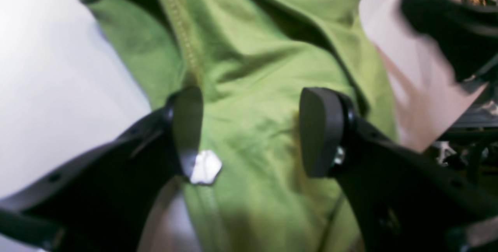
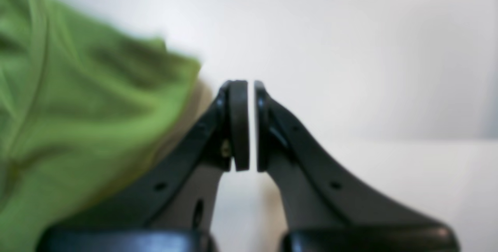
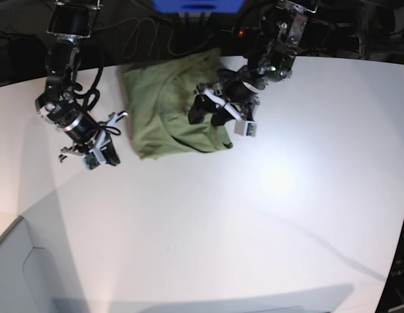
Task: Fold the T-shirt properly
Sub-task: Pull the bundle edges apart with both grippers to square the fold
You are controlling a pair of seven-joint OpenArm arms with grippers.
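Two pads spread wide on the left gripper, nothing pinched between them, only green cloth of the T-shirt showing in the gap. Small white tag just beside the inner edge of one pad, at a stitched seam. Blurred, so cannot tell whether pads touch the fabric or hang just over it. Over on the other side, fingertips pressed nearly together on the right gripper, clenched on nothing, only a sliver of light between. Green cloth off to one side of that gripper, apart from the pads, bare white table beyond.

From the base view: left gripper poised over the shirt's edge nearest the table's middle, arm reaching in from the far edge. Right gripper sitting off the cloth, beside the shirt's other side, toward the table's side edge. T-shirt bunched in a rough, partly folded heap near the far edge of the table, wrinkled, one rim curled over. Blue object just past the far edge, dark cables beside it.
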